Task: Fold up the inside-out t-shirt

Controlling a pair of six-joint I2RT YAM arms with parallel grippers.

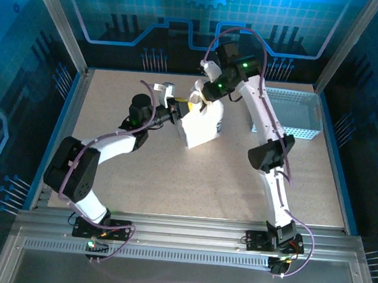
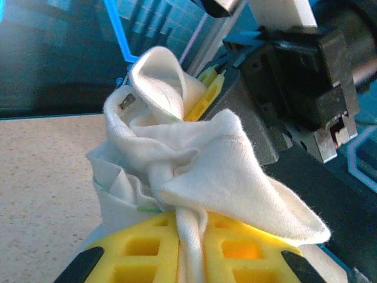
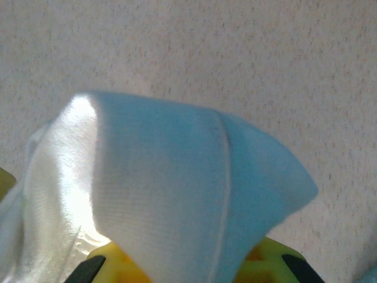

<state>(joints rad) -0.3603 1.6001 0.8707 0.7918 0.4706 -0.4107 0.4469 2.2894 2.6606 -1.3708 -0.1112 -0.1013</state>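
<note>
We see the left hand (image 1: 177,110) and the right hand (image 1: 204,95) each clamped on the white t-shirt (image 1: 203,126). Its cloth hangs bunched beneath both hands, over the worktop (image 1: 147,177).

Tally: 1 t-shirt (image 1: 202,126), white. 1 basket (image 1: 296,114), perforated plastic. 1 table (image 1: 172,186). 2 arms: left arm (image 1: 103,149), right arm (image 1: 268,128). 2 grippers: left gripper (image 1: 180,111), right gripper (image 1: 202,101). 2 yellow fingers (image 2: 138,250) per gripper in the wrist views.
</note>
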